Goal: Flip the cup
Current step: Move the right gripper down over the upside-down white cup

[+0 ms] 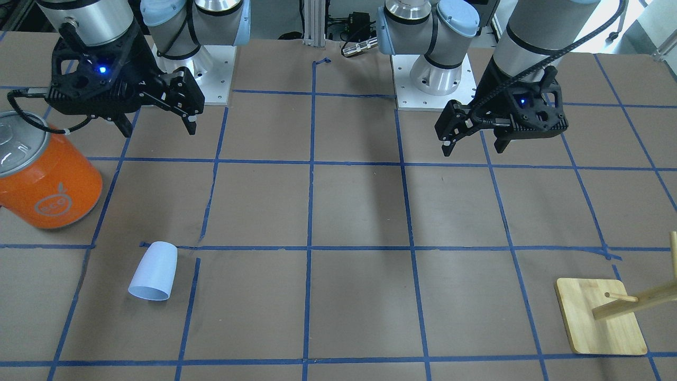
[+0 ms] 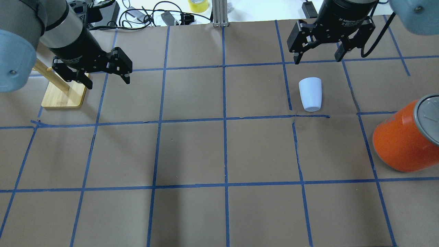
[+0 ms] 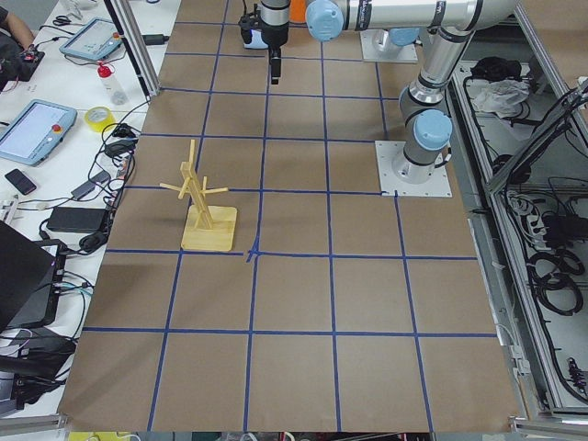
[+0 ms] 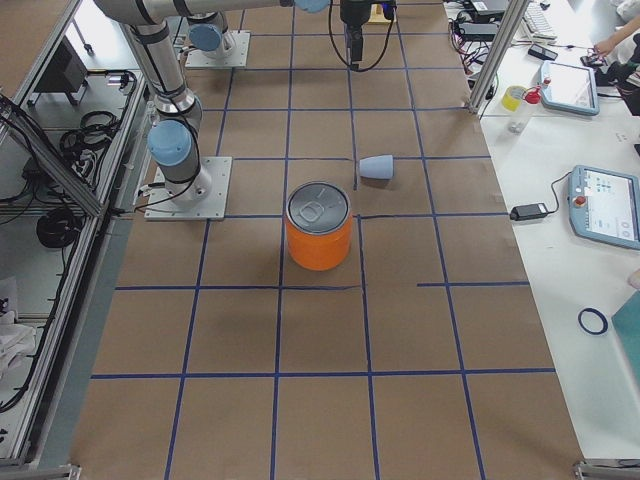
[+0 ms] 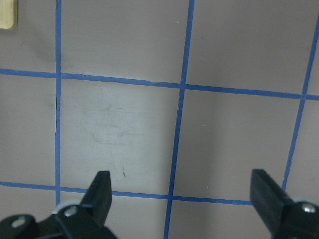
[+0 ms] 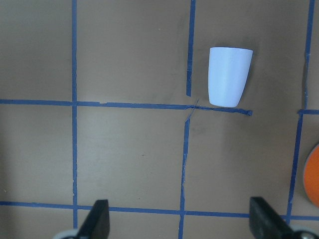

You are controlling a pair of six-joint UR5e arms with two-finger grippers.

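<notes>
The cup (image 1: 153,271) is a small pale blue-white tumbler. It lies on its side on the brown table, with its wider rim pointing away from the robot. It also shows in the overhead view (image 2: 310,94), the exterior right view (image 4: 376,167) and the right wrist view (image 6: 228,77). My right gripper (image 1: 158,128) (image 2: 317,60) hangs open and empty above the table, apart from the cup. In its wrist view (image 6: 182,219) the cup sits ahead and to the right. My left gripper (image 1: 473,148) (image 2: 108,83) (image 5: 182,189) is open and empty over bare table.
A large orange can (image 2: 401,140) (image 1: 50,180) with a silver lid stands on my right side, near the cup. A wooden peg stand (image 2: 63,94) (image 1: 600,317) (image 3: 207,216) stands on my left side. Blue tape lines grid the table.
</notes>
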